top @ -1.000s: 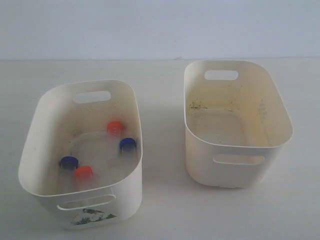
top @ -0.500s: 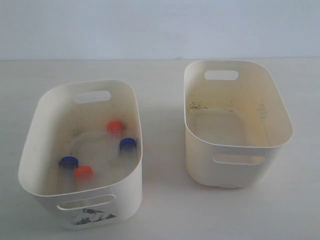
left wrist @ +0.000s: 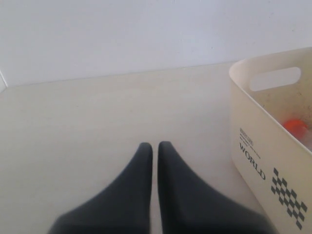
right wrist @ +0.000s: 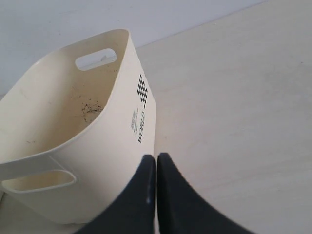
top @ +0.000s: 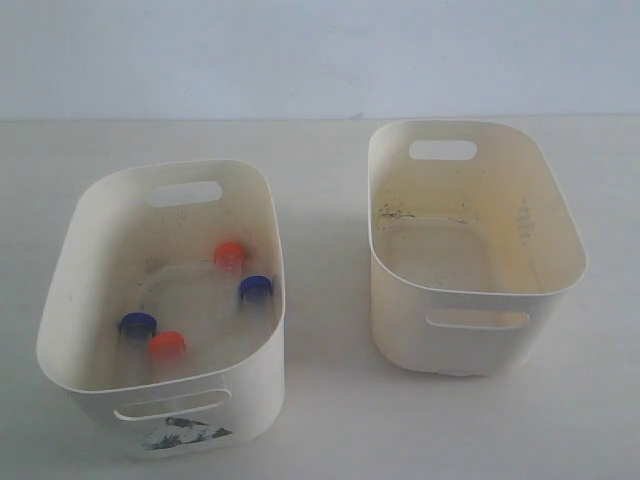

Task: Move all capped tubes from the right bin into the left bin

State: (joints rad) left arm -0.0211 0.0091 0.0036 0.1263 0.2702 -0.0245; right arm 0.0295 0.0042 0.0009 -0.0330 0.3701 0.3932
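Note:
Four capped tubes lie inside the left bin, the one with a torn dark sticker on its front. Their caps show as orange-red, blue, blue and orange-red. The right bin holds no tubes, only dark specks. Neither gripper appears in the exterior view. My left gripper is shut and empty over bare table beside the left bin, where one orange-red cap shows. My right gripper is shut and empty beside the right bin.
Both bins stand on a pale table with a strip of bare surface between them. A white wall runs behind. Each bin has printed lettering and a checker mark on its outer side.

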